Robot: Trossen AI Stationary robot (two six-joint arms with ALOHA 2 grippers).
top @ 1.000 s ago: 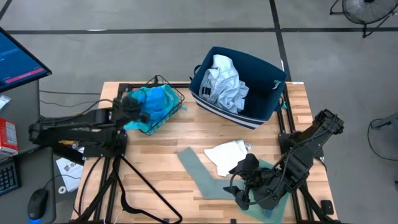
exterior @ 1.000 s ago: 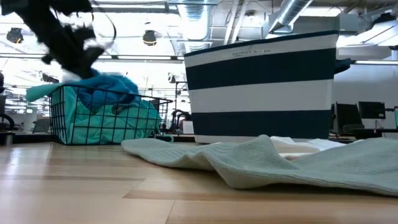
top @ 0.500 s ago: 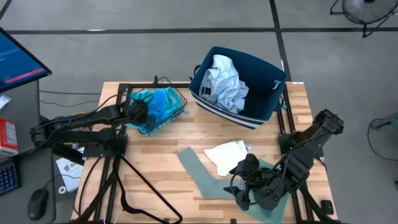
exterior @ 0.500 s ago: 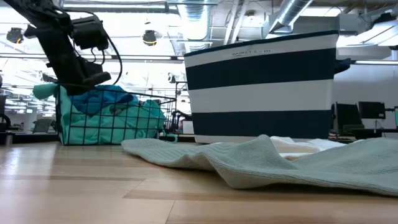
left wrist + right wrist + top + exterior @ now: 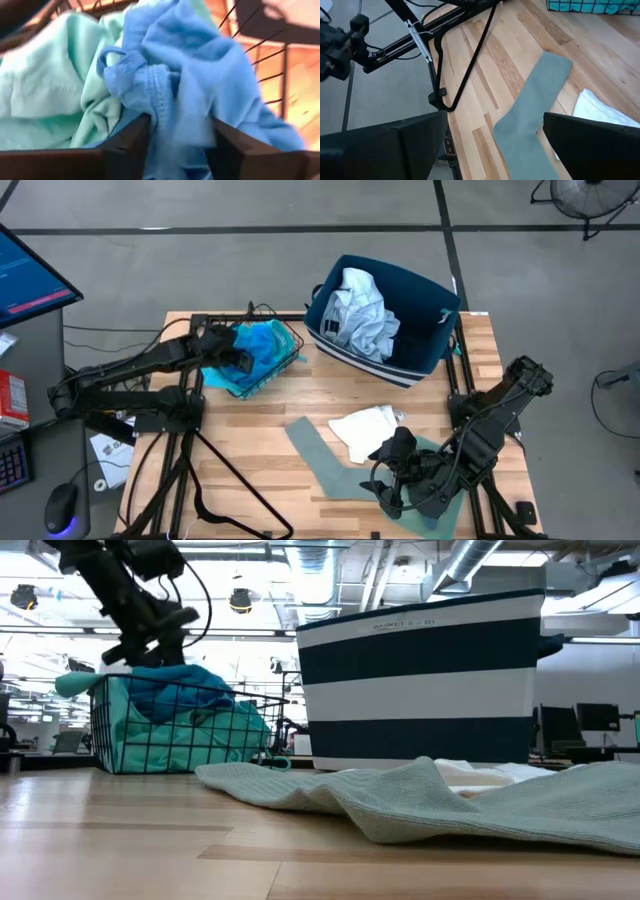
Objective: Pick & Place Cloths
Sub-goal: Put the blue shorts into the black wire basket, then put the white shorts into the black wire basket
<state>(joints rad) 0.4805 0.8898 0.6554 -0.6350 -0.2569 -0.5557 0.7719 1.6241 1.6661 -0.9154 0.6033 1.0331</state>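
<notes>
Left gripper (image 5: 177,145) is just above the wire basket (image 5: 283,366), fingers opening around the blue cloth (image 5: 175,85), just releasing it. Next: let go, lift clear. Right gripper (image 5: 400,480) idles open over the grey cloth (image 5: 315,455).

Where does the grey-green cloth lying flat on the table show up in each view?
High view: grey-green cloth, front of the table, left of the white cloth.
Low view: foreground, before the striped bin.
Left wrist view: not in it.
Right wrist view: centre.
Shared landmark: the white cloth beside it.
</notes>
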